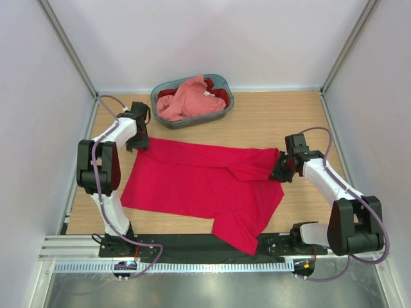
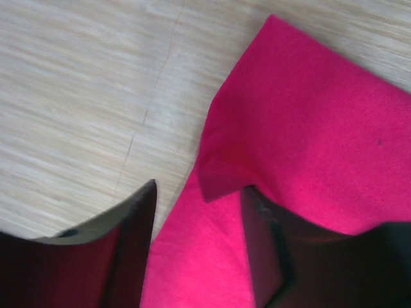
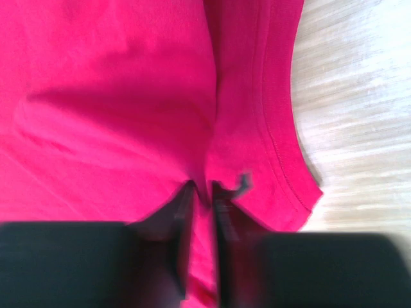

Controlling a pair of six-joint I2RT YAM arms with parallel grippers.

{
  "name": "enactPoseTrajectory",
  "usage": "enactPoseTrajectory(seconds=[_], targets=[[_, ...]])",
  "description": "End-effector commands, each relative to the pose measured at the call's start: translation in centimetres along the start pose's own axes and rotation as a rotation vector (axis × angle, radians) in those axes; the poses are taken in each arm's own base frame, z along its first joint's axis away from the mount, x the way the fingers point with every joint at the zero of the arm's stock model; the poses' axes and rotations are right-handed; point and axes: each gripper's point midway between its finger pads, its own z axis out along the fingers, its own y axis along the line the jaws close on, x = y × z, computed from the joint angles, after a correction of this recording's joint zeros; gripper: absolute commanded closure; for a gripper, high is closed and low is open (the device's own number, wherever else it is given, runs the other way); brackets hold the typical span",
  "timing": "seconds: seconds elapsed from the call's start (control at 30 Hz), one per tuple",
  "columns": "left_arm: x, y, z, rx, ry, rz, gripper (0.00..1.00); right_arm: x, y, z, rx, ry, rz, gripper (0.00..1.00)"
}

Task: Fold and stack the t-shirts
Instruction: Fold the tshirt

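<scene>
A bright crimson t-shirt lies spread across the wooden table, with one part hanging toward the front edge. My left gripper stands at its far left corner. In the left wrist view that gripper is open, astride the cloth, whose corner is curled over. My right gripper is at the shirt's right end. In the right wrist view it is slightly open around a raised fold of the cloth beside a stitched hem. A salmon pink t-shirt and a darker red one lie crumpled in the basket.
The grey-blue oval basket sits at the back of the table, just beyond the spread shirt. White walls with metal posts close in the left, right and back. A black rail runs along the near edge between the arm bases.
</scene>
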Motion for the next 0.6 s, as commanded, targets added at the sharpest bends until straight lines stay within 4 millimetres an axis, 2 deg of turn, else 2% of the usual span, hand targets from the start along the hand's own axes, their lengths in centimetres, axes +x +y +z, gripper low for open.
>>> enactPoseTrajectory(seconds=[0.0, 0.03, 0.07, 0.13, 0.17, 0.2, 0.23, 0.27, 0.3, 0.37, 0.43, 0.47, 0.5, 0.57], targets=[[-1.0, 1.2, -2.7, -0.002, -0.052, -0.046, 0.41, 0.3, 0.1, -1.3, -0.028, 0.008, -0.015, 0.72], [-1.2, 1.4, -3.4, -0.002, -0.067, -0.055, 0.37, -0.7, 0.5, -1.9, -0.040, -0.023, -0.015, 0.65], [-1.6, 1.7, -4.4, 0.000, -0.093, -0.067, 0.35, -1.5, 0.6, -2.2, -0.045, -0.051, -0.015, 0.53], [-2.0, 2.4, -5.5, -0.015, -0.128, -0.103, 0.28, -4.4, 1.5, -2.7, -0.071, -0.127, -0.014, 0.43], [-2.5, 2.6, -6.5, -0.006, -0.158, -0.126, 0.28, -5.5, 1.8, -2.5, -0.073, -0.153, -0.014, 0.40], [-3.2, 2.5, -7.8, 0.020, -0.203, -0.184, 0.32, -8.2, 2.4, -1.7, -0.075, -0.172, -0.004, 0.38], [-3.3, 2.6, -7.8, 0.019, -0.208, -0.186, 0.32, -7.9, 2.1, -0.8, -0.057, -0.142, 0.001, 0.38], [-3.6, 2.7, -8.5, 0.026, -0.232, -0.203, 0.37, -8.0, 2.7, -0.4, -0.072, -0.119, 0.000, 0.38], [-3.6, 2.8, -8.7, 0.027, -0.239, -0.216, 0.38, -9.0, 3.3, -0.3, -0.082, -0.122, -0.003, 0.37], [-3.8, 2.7, -8.8, 0.038, -0.256, -0.227, 0.38, -9.5, 3.5, 0.5, -0.078, -0.118, -0.006, 0.37], [-4.1, 1.1, -8.5, 0.112, -0.240, -0.208, 0.41, -10.2, 3.6, 1.1, -0.080, -0.130, -0.005, 0.38], [-4.1, 0.3, -8.1, 0.145, -0.221, -0.195, 0.45, -10.9, 2.9, 1.2, -0.068, -0.138, 0.020, 0.40], [-3.9, -0.5, -7.0, 0.163, -0.187, -0.184, 0.49, -11.4, 2.9, 1.4, -0.064, -0.145, 0.023, 0.42], [-4.3, -2.2, -6.7, 0.231, -0.161, -0.185, 0.56, -11.6, 2.7, 2.3, -0.056, -0.130, 0.039, 0.49]])
